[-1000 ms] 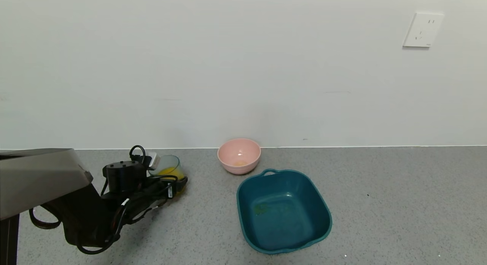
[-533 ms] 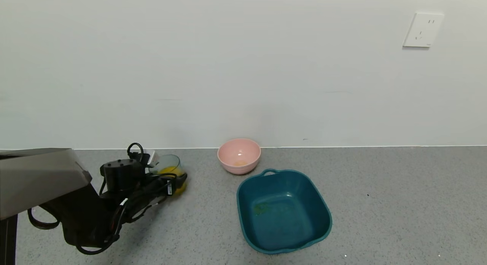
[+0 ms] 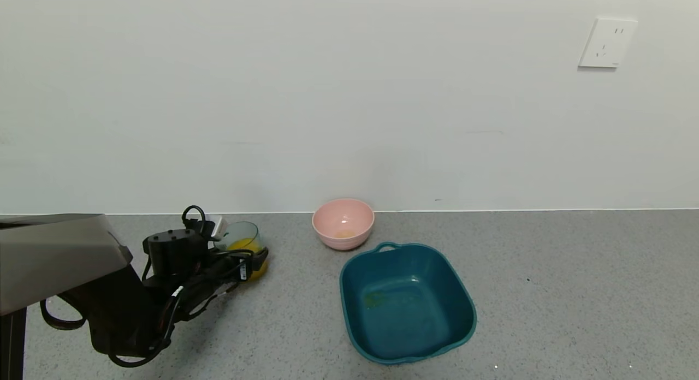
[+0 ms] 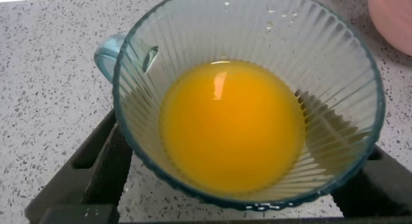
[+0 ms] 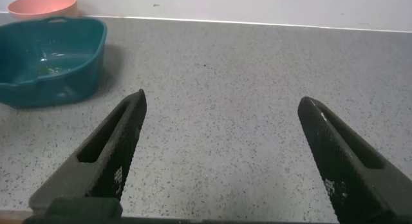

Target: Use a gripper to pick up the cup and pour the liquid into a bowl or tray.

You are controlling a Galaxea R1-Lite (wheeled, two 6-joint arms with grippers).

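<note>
The cup, a ribbed blue-green tumbler, holds orange-yellow liquid at the counter's left rear. My left gripper is open around the cup, with a black finger on each side of it. The left wrist view looks down into the cup at the liquid, with the fingers open around its wall. The dark teal tub sits to the right of the cup, nearly empty, with a small stain on its floor. My right gripper is open and empty over bare counter; it is out of the head view.
A small pink bowl stands by the wall just behind the tub, and shows beyond the tub in the right wrist view. The grey part at the far left is my left arm. The wall runs close behind the counter.
My left gripper and the cup have hardly moved. The tub and pink bowl have not moved.
</note>
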